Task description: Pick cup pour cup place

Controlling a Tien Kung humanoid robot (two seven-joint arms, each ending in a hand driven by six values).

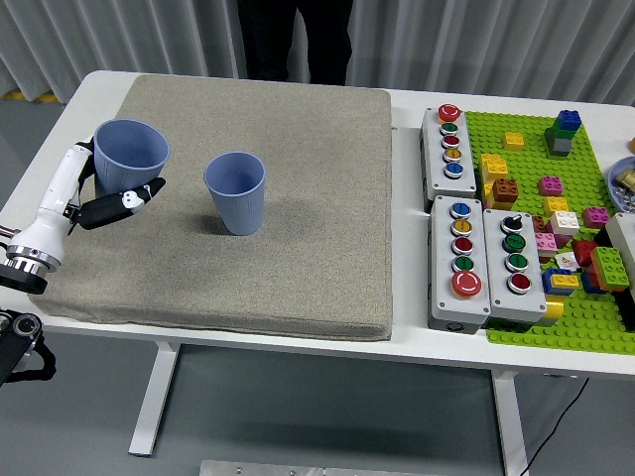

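Over the left side of the grey mat (298,198), the left hand (99,193) wraps its fingers round a blue cup (131,159), holding it upright and near the second cup (235,191), seemingly ready to pour into it.

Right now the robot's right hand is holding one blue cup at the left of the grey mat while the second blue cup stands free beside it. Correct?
Not quite: it is the left hand, coming in from the picture's left, that grips the blue cup. The right hand is out of view. The rest holds: the second blue cup stands free on the grey mat, as the head view shows.
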